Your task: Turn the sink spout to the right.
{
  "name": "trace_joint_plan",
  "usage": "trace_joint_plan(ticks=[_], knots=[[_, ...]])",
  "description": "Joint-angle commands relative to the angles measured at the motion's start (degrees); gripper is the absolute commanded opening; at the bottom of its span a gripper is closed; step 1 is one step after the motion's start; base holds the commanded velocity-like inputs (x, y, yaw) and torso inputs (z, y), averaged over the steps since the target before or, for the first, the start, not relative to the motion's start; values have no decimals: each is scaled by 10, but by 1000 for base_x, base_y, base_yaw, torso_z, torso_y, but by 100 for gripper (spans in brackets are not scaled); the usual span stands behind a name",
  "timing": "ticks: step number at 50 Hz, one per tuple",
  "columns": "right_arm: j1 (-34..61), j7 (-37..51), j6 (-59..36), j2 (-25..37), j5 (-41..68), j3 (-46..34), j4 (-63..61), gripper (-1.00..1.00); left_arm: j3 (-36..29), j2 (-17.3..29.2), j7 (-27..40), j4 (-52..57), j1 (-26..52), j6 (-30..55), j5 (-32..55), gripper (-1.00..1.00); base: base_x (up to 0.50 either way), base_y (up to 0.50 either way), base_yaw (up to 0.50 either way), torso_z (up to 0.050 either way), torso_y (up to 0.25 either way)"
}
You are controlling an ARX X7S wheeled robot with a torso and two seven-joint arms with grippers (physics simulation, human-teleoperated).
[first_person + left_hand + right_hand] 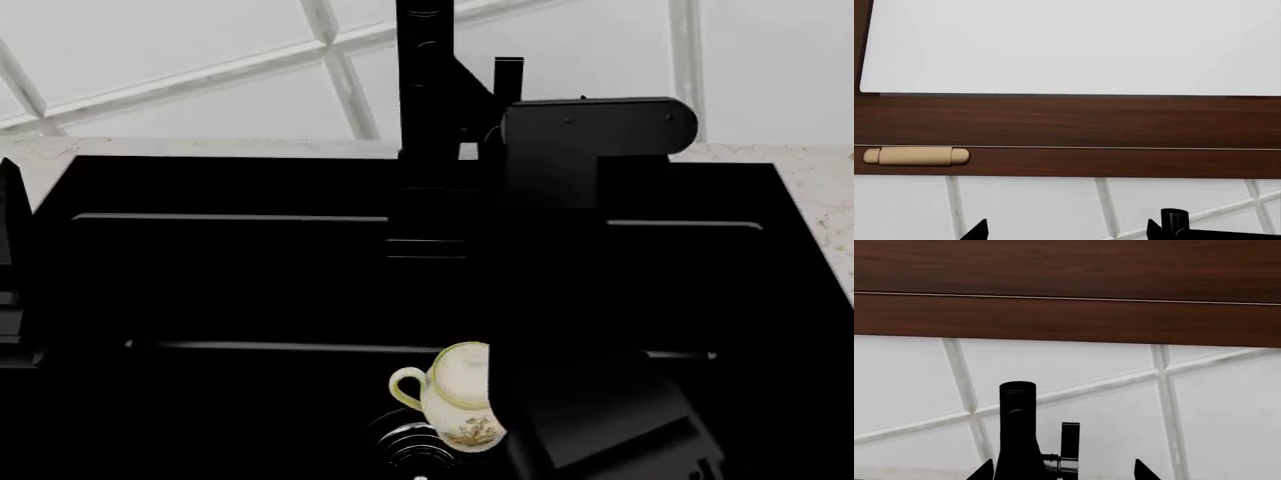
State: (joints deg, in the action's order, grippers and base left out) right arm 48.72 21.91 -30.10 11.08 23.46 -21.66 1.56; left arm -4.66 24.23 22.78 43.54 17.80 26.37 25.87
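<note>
Matte black against the pale tiled wall (200, 90), the sink spout (424, 90) is standing at the back edge of the sink (240, 280), and we are judging its arm to be already slanting off to the right of the post, though black on black is hiding most of that arm in the head view. We are bringing the right gripper (1064, 472) up to the spout from the front: in the right wrist view the post (1017, 435) is rising just inside one fingertip, with the small side lever (1069, 447) between the two tips, so the jaws are spread and holding nothing. Whether any finger is already touching the post, we cannot tell. The left gripper (1067, 230) is also released and empty; its camera is facing the dark wood cabinet (1067, 130) and the tiles below it, with the top of the spout at the lower right. A cream teapot (461, 395) is sitting in the basin beside the drain (407, 445), forward of the spout. We are reckoning the approach finished and the turn itself already under way: what is left is swinging the spout further to the right.
</note>
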Motion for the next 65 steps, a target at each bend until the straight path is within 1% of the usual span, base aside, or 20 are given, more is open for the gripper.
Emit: trace_joint_plan(ticks=[1, 25, 41, 55, 65], knots=[[2, -2, 10, 5, -3, 1, 23, 100, -1, 1, 1, 0, -1, -2, 1, 100, 0, 0, 0, 0, 0], [5, 12, 12, 23, -4, 10, 14, 100, -6, 6, 5, -1, 1, -2, -1, 100, 0, 0, 0, 0, 0], [19, -2, 31, 21, -7, 6, 67, 100, -11, 8, 7, -2, 2, -2, -2, 100, 0, 0, 0, 0, 0], [35, -1, 35, 27, -10, 8, 77, 100, -13, 10, 9, -2, 3, -2, -2, 100, 0, 0, 0, 0, 0], [45, -14, 53, 21, -11, 4, 115, 100, -15, 12, 10, -2, 3, -2, -1, 100, 0, 0, 0, 0, 0]])
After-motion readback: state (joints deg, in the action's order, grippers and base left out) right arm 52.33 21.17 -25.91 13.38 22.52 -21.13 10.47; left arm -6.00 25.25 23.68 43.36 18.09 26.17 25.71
